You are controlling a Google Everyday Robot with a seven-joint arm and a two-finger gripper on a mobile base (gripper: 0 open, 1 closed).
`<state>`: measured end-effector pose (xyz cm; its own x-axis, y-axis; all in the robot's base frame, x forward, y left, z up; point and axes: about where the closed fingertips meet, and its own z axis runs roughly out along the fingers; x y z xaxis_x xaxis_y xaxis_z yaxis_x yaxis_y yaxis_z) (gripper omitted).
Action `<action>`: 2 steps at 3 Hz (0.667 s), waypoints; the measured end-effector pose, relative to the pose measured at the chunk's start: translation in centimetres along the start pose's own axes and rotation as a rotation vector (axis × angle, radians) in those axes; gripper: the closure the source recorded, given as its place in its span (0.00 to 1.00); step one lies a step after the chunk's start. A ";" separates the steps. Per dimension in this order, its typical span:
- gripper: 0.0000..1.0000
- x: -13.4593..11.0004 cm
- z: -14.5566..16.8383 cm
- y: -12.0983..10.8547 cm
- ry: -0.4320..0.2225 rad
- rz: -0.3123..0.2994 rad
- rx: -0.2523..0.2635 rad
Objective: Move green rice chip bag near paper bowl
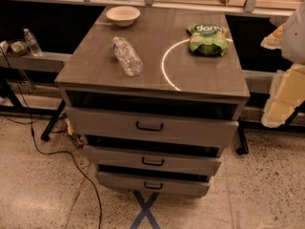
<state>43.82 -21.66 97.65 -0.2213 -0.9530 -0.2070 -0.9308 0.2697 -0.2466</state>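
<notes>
On the grey drawer cabinet (205, 78) nothing looks done: the gripper (285, 97) hangs off its right side, fully open, while the green rice chip bag (208, 39) lies right-rear, well apart from the paper bowl (123, 15) at left-rear

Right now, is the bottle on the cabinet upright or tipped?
Tipped: the bottle lies on its side on the cabinet top. Gripper hangs right of the cabinet.

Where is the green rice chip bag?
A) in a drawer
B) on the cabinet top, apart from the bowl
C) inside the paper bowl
B: the green rice chip bag lies on the cabinet top, clear of the paper bowl; the gripper hangs at the picture's right edge.
</notes>
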 end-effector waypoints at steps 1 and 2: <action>0.00 0.0 0.3 -0.5 -0.005 0.001 0.005; 0.00 -0.2 2.0 -3.6 -0.033 0.008 0.023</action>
<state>47.75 -22.17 96.69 -0.2188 -0.9457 -0.2405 -0.9219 0.2811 -0.2666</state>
